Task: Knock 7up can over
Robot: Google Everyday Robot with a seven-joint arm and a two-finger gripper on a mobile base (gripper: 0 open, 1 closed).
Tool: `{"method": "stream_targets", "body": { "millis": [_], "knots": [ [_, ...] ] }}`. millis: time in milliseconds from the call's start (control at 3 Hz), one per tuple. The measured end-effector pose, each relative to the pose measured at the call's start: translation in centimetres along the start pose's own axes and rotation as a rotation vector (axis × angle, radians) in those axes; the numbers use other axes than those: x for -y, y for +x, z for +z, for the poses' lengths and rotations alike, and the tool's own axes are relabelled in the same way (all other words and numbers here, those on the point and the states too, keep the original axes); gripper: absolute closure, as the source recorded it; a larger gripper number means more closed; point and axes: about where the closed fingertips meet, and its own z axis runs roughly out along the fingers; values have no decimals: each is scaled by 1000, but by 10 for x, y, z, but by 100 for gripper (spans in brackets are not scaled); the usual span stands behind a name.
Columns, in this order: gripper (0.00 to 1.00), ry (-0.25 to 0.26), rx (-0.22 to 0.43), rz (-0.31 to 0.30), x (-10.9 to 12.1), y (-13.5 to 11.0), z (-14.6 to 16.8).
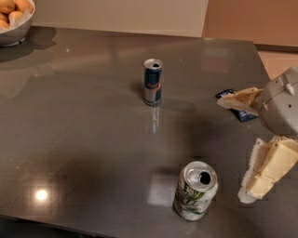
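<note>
Glossy dark worktop (84, 139), 7up can (195, 190) standing upright near its front; gripper (233, 149) just right of the can, jaws spread; pale wall (121, 14) far beyond it.

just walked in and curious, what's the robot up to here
The robot's tool hangs open over the dark table's right side, right of the silver-white drink can with green markings, not touching it. That can stands upright near the front, so it is not yet knocked over. A slimmer blue and silver can stands farther back.
</note>
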Motion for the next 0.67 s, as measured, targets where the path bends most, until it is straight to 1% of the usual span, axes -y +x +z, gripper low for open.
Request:
{"method": "stream_targets", "body": {
  "millis": [333,667],
  "knots": [
    [0,-35,50,-31,-19,-7,20],
    [0,-67,94,-54,-33,-13,36]
  ]
}}
